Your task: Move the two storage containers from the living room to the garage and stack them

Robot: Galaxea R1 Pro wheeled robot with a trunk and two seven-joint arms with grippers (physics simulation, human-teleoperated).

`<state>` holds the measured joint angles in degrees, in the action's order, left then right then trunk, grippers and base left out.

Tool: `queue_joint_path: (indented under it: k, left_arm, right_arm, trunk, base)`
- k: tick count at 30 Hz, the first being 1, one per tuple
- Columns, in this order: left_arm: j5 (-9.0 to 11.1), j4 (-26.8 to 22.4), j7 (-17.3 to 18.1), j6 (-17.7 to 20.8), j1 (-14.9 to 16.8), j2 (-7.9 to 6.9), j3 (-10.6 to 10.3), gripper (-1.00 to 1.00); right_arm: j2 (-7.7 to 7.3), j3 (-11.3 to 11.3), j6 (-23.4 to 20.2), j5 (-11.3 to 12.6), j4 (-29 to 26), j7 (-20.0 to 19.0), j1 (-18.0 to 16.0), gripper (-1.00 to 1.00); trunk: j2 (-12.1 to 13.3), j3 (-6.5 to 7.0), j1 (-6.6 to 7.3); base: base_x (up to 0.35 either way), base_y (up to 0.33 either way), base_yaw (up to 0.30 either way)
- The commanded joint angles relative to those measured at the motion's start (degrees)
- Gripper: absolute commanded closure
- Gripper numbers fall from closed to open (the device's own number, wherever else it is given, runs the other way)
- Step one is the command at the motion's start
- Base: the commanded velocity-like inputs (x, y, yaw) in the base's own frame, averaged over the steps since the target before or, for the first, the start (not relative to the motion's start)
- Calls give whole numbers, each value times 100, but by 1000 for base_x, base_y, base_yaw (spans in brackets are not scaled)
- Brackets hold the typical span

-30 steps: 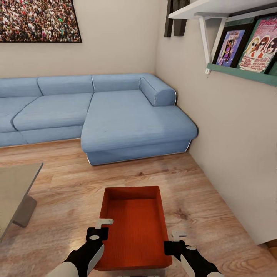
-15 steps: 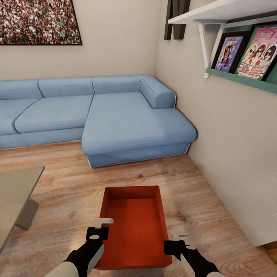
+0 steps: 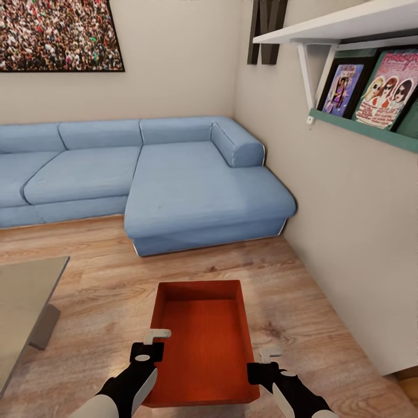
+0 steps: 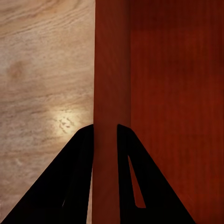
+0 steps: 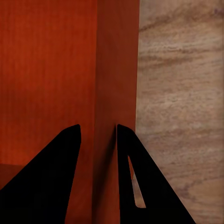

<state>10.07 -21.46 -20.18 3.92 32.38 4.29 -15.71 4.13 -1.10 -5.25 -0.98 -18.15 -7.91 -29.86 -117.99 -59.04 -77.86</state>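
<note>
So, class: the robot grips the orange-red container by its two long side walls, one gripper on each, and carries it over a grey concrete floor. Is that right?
Not quite. The floor is light wood plank, not grey concrete; the head view shows it, with the blue sofa beyond. The rest holds: the left gripper and right gripper each pinch a long side wall of the container.

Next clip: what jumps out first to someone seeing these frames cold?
The orange-red bin low in the middle of the head view, gripped on both sides: the left gripper and the right gripper each pinch a side wall. Behind it, a blue sofa fills the corner, with a crowd picture on the wall above and framed posters on a shelf at right.
</note>
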Motion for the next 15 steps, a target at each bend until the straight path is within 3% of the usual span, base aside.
queue_joint_path:
  k: [1,15]
  left_arm:
    - [188,10,-37,30,-3,2,-161,100]
    - [188,10,-30,30,-3,2,-161,100]
  right_arm:
    - [8,26,-37,72,-30,-43,-3,100]
    - [8,25,-37,76,-30,-37,-3,100]
  trunk:
    - [40,14,23]
    - [601,266,331]
  base:
    - [0,0,0]
    - [0,0,0]
